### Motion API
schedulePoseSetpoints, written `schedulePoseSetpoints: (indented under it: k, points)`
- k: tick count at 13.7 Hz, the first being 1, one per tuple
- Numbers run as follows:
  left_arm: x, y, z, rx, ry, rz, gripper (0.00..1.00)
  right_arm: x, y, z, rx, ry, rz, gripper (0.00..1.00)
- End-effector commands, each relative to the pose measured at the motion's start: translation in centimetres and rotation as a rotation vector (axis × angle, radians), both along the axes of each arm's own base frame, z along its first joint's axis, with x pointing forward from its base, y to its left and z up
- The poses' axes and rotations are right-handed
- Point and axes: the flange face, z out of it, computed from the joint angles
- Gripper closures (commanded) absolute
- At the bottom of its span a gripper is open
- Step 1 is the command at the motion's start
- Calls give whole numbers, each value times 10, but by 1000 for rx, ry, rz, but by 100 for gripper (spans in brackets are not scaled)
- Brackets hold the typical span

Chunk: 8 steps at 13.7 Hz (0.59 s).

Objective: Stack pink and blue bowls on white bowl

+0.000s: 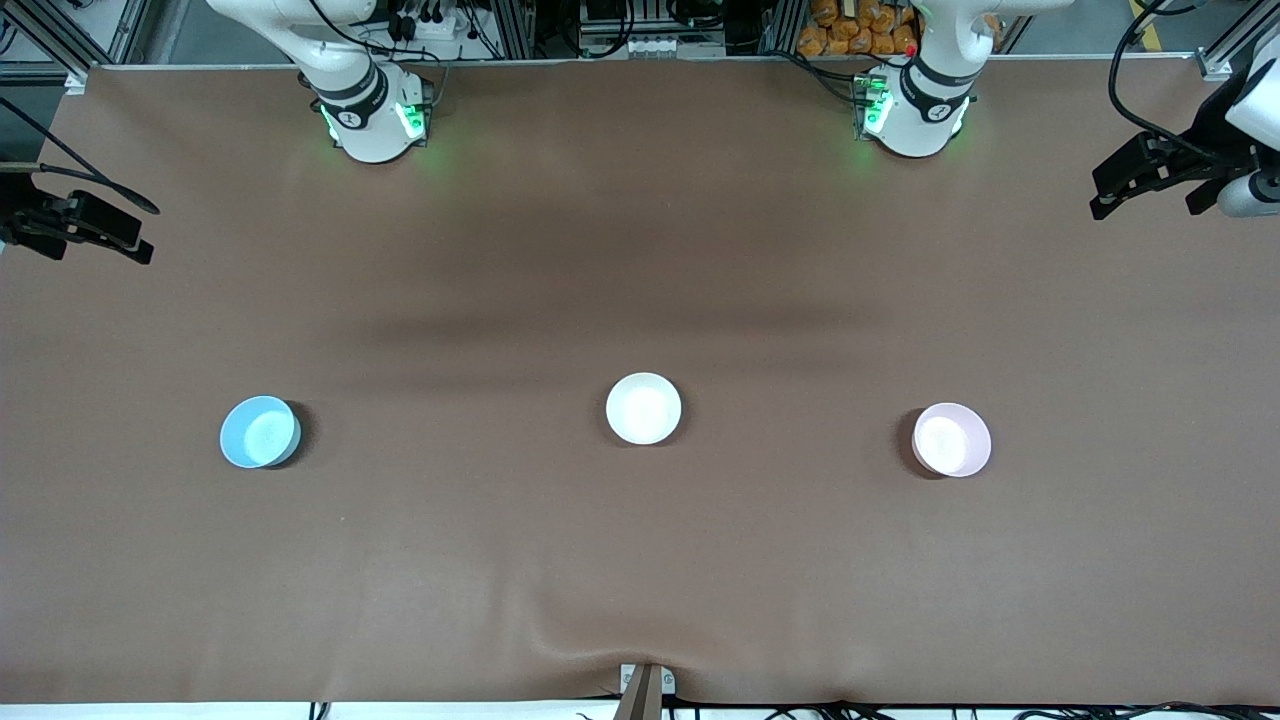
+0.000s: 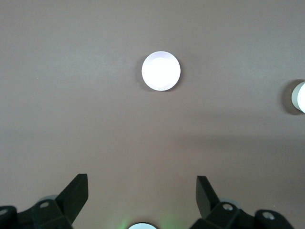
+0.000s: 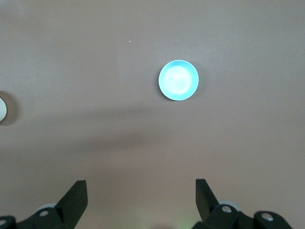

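Note:
Three bowls stand in a row on the brown table. The blue bowl (image 1: 260, 432) (image 3: 178, 80) is toward the right arm's end, the white bowl (image 1: 643, 408) in the middle and the pink bowl (image 1: 951, 439) (image 2: 161, 71) toward the left arm's end. My left gripper (image 1: 1150, 182) (image 2: 142, 183) hangs open and empty, high over the table's edge at its own end. At the other end my right gripper (image 1: 90, 228) (image 3: 141, 186) is open and empty too, also high up. The white bowl (image 2: 299, 97) (image 3: 2, 109) shows only at the rim of each wrist view.
The two arm bases (image 1: 370, 110) (image 1: 915, 110) stand at the table's edge farthest from the front camera. A small metal clamp (image 1: 645, 685) sits at the nearest edge, where the brown cover (image 1: 640, 560) wrinkles.

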Motion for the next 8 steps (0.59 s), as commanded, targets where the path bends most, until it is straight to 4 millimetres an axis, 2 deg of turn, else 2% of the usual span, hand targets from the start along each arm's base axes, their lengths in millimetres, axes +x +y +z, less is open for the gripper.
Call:
schedulePoseSetpoints:
  k: [1, 8]
  points:
    - [-1, 0, 6, 7, -2, -12, 0, -3, 0, 2, 6, 2, -16, 0]
    - [-1, 10, 3, 6, 9, 2, 0, -3, 0, 2, 4, 2, -16, 0]
